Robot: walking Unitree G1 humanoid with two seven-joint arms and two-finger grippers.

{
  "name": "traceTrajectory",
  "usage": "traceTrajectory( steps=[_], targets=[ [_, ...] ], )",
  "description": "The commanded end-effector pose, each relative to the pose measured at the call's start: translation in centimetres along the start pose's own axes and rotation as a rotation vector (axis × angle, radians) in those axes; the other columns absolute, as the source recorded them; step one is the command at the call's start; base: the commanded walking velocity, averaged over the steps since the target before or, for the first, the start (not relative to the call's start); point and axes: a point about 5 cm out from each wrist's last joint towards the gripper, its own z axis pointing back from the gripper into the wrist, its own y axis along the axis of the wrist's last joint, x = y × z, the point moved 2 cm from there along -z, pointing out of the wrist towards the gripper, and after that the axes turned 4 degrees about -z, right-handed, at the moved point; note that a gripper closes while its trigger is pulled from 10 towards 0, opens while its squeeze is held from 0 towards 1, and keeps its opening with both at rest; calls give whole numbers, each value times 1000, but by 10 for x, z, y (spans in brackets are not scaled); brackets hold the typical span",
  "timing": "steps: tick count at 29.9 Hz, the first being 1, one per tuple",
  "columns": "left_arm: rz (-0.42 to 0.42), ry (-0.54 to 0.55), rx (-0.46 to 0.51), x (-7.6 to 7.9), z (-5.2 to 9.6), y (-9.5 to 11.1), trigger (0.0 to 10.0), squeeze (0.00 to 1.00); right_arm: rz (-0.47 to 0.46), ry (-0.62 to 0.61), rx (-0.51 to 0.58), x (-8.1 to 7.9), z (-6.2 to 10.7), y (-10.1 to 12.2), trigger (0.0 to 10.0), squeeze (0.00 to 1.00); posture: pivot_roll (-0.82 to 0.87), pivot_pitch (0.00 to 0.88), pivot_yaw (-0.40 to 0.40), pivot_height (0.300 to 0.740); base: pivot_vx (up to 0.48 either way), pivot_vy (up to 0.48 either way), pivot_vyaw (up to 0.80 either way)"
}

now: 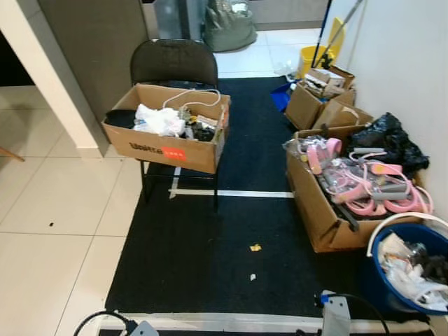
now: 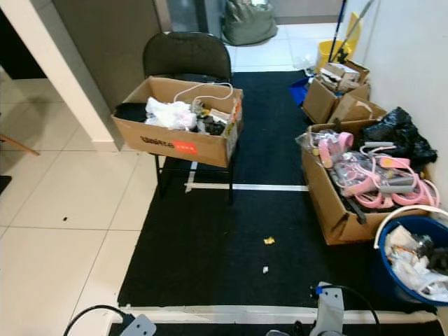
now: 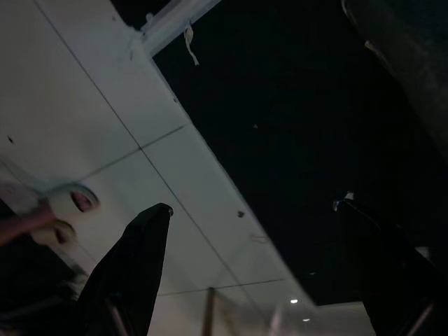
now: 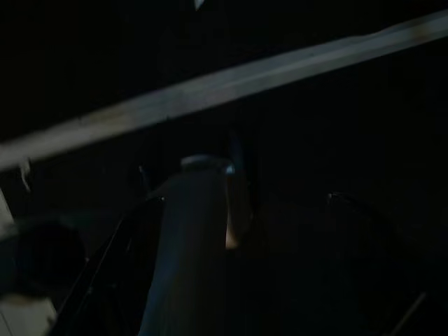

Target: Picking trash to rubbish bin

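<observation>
A small yellow scrap (image 1: 255, 247) and a smaller white scrap (image 1: 253, 277) lie on the black mat (image 1: 210, 238) in front of me. A blue rubbish bin (image 1: 413, 232) stands at the near right, holding white and dark trash. Both arms hang low at the bottom edge of the eye views, the left arm (image 1: 140, 327) and the right arm (image 1: 336, 315). In the left wrist view my left gripper (image 3: 252, 210) is open over the mat's edge and pale tiles, with nothing between its fingers (image 3: 143, 245). The right wrist view is very dark, with a pale strip across it.
A cardboard box (image 1: 164, 143) with white cloth and a cable sits on a black folding chair (image 1: 173, 61). Against the right wall stand a box of pink items (image 1: 318, 210), a black bag (image 1: 392, 136), more boxes (image 1: 315, 101) and a yellow bucket (image 1: 311, 59). Tiled floor (image 1: 56, 231) lies left.
</observation>
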Motion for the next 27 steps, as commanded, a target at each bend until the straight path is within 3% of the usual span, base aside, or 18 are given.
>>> traceTrajectory(
  steps=[1,3,4,6,11,13,16,17,20,22,26,27],
  targets=[
    [81,31,10,-5,0,2,10000,0,-126,-45,44,20,3,2,10000,0,-50,67,58,740,0,0,0],
    [81,31,10,-5,0,2,10000,0,-126,-45,44,20,3,2,10000,0,-50,67,58,740,0,0,0],
    [125,88,7,-21,1,-2,10000,0,-171,-61,90,32,6,9,10000,0,-46,67,55,740,0,0,0],
    [146,144,-2,-38,4,-7,10000,0,-142,-79,128,44,9,18,10000,0,-46,67,55,740,0,0,0],
    [51,187,-49,-46,5,-15,10000,0,-57,-95,121,44,8,22,10000,0,-47,66,53,740,0,0,0],
    [-29,224,-112,-55,8,-30,10000,0,1,-115,113,45,8,23,10000,0,-47,66,53,740,0,0,0],
    [-51,286,-152,-68,13,-42,10000,0,-11,-130,136,47,9,29,10000,0,-37,71,47,740,0,0,0],
    [-11,316,-146,-74,14,-44,10000,0,-35,-131,160,48,9,35,10000,0,-37,71,47,740,0,0,0],
    [98,374,-94,-86,17,-38,10000,0,-89,-122,215,47,9,49,10000,0,-30,76,50,740,0,0,0],
    [195,369,-2,-90,15,-19,10000,0,-102,-109,244,42,9,59,10000,0,-30,76,50,740,0,0,0],
    [203,341,54,-87,13,-2,10000,0,-91,-100,251,37,8,62,10000,0,-28,79,52,740,0,0,0],
    [174,316,95,-79,11,16,10000,0,-77,-87,249,32,7,62,10000,0,-28,79,52,740,-345,0,0]
  ],
)
